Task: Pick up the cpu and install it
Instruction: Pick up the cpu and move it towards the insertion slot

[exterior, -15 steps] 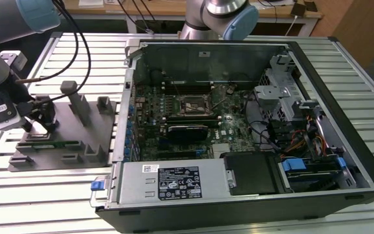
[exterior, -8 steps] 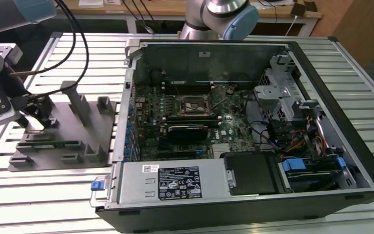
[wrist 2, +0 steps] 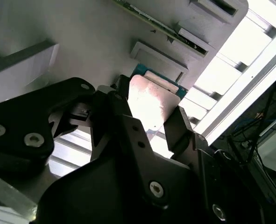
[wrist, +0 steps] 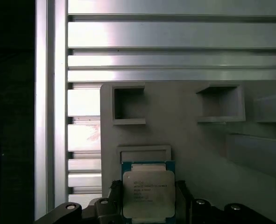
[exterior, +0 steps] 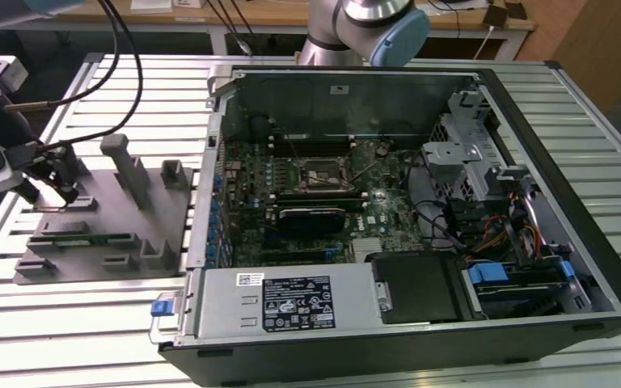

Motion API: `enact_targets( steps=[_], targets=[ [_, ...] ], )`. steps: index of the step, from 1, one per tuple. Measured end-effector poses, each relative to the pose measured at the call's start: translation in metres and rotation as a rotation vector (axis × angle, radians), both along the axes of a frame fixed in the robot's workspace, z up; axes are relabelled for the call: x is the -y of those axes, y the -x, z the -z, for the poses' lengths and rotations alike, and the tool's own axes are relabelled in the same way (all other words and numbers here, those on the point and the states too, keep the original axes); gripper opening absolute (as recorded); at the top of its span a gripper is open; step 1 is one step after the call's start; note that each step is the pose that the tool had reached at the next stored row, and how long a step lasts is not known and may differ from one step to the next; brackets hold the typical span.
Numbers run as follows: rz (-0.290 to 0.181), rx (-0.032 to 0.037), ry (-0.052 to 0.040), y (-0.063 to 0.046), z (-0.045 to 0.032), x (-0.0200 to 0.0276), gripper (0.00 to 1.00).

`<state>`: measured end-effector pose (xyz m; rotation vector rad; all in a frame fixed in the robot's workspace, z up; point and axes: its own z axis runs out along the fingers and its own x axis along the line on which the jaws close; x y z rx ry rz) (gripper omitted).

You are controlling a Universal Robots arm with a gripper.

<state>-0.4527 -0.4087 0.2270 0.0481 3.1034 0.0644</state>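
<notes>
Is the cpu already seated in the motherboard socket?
No, in the first wrist view the cpu is at the grey holder, at the gripper.

Bright room light, blown-out glare on the slatted table [wrist 2: 224,70] and cpu [wrist 2: 149,105], jaws in dark silhouette.

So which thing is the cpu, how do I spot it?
Find the big open computer case, then the grey holder at the exterior view's left of it. At the holder's edge the black gripper pinches the cpu: the lone flat, shiny silver square with a blue-green rim.
</notes>
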Motion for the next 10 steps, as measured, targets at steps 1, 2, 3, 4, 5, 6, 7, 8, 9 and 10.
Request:
enact_targets(
  steps=[1,2,3,4,5,6,7,8,9,10],
  targets=[
    [0.0,0.0001,0.0,0.0,-0.0026,0.0,0.54],
    [0.0,0.0002,0.0,0.0,-0.0053,0.0,0.54],
    [0.0,0.0004,0.0,0.0,-0.0082,0.0,0.54],
    [0.0,0.0004,-0.0001,0.0,-0.011,0.0,0.54],
    [0.0,0.0004,0.0,0.0,-0.0141,0.0,0.54],
    [0.0,0.0006,0.0,0.0,-0.0171,0.0,0.54],
    [0.0,0.0008,-0.0001,0.0,-0.02,0.0,0.54],
    [0.0,0.001,0.0,0.0,-0.0229,0.0,0.54],
    [0.0,0.0011,0.0,0.0,-0.026,0.0,0.54],
    [0.0,0.0014,-0.0001,0.0,-0.029,0.0,0.54]
  ],
)
